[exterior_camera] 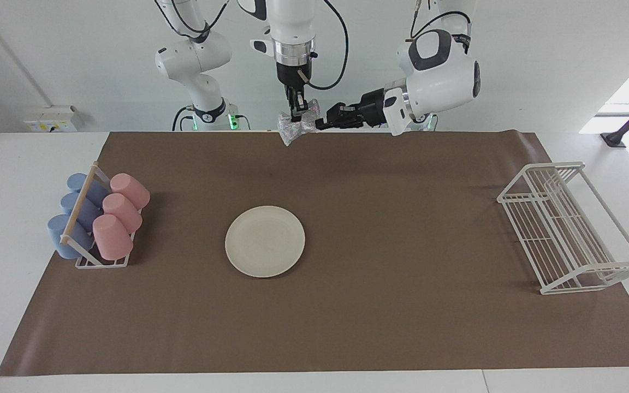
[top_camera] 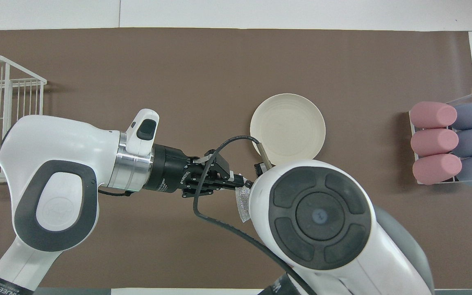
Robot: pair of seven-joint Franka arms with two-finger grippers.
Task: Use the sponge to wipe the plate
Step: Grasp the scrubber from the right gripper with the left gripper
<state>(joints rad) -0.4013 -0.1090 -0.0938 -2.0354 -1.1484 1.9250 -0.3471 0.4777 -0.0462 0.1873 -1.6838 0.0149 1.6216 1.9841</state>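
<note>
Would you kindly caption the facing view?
Both grippers, right and left, meet at the raised sponge; plate lies unwiped.

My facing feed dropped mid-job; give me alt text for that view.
Both end effectors meet at the sponge, raised over the mat's robot-side edge: the right end effector grips it from above, and the left end effector reaches in sideways. The plate lies bare mid-mat.

One plate (exterior_camera: 265, 240), one sponge (exterior_camera: 296, 127), three pink cups (exterior_camera: 120, 214), three blue cups (exterior_camera: 72, 214), two racks (exterior_camera: 565, 229).
</note>
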